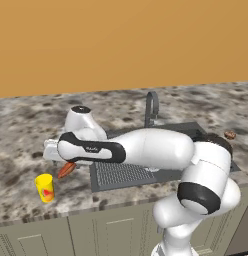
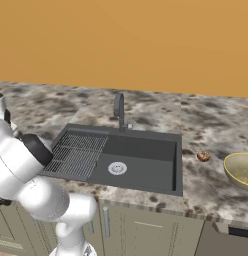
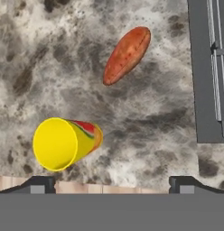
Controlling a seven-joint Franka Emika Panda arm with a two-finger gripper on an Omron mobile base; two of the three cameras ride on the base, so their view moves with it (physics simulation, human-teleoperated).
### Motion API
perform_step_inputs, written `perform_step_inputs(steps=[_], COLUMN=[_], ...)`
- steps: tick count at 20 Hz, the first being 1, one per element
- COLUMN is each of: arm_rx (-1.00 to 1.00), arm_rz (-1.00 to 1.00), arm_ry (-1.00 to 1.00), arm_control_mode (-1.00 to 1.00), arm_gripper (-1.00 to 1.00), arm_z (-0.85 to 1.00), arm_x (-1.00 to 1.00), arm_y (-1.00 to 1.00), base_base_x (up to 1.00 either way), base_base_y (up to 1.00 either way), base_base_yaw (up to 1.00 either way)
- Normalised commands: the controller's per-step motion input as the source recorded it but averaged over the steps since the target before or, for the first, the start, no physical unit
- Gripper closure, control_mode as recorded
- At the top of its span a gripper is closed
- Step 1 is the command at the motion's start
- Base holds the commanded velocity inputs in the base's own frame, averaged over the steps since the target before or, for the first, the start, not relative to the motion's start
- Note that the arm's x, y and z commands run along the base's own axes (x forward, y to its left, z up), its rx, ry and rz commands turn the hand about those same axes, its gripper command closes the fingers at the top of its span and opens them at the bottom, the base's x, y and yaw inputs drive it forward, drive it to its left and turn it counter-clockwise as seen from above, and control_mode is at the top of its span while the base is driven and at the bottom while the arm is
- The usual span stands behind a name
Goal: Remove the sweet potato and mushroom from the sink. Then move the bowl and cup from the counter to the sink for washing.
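1. Orange-red against the speckled stone, the sweet potato (image 3: 127, 55) lies on the counter (image 3: 145, 113), clear of the sink (image 2: 141, 160); the mushroom (image 2: 203, 156) sits on the counter too, at the basin's 3 o'clock side.
2. Removal looks finished, so the cup-and-bowl step seems in hand.
3. The gripper (image 3: 111, 184) hangs spread wide with nothing between its tips; in the hand view the cup (image 3: 64, 143) stands at 10 o'clock of it.
4. Next move, I judge: shift toward the cup, descend, straddle its wall.
5. The right base view alone gives the bowl (image 2: 241, 170) at the far 3 o'clock edge; the left base view shows the cup beside the tuber.
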Motion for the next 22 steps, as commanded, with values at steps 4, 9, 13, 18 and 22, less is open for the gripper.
perform_step_inputs(steps=[4, 9, 13, 18, 22], arm_rx=[0.0, -0.02, -0.04, -0.03, -0.01], arm_rz=[0.1, 0.04, 0.0, 0.0, 0.0], arm_ry=[-0.05, -0.06, -0.07, -0.03, 0.0], arm_control_mode=[-1.0, -1.0, -1.0, -1.0, -1.0], arm_gripper=[-1.0, -1.0, -1.0, -1.0, -1.0], arm_z=[0.07, 0.0, 0.0, 0.0, -0.01], arm_x=[-0.14, -0.12, -0.04, 0.0, 0.0], arm_y=[0.0, 0.0, 0.01, 0.07, 0.06], base_base_x=[0.0, 0.0, 0.0, 0.0, 0.0], base_base_y=[0.0, 0.0, 0.0, 0.0, 0.0], base_base_yaw=[0.0, 0.0, 0.0, 0.0, 0.0])
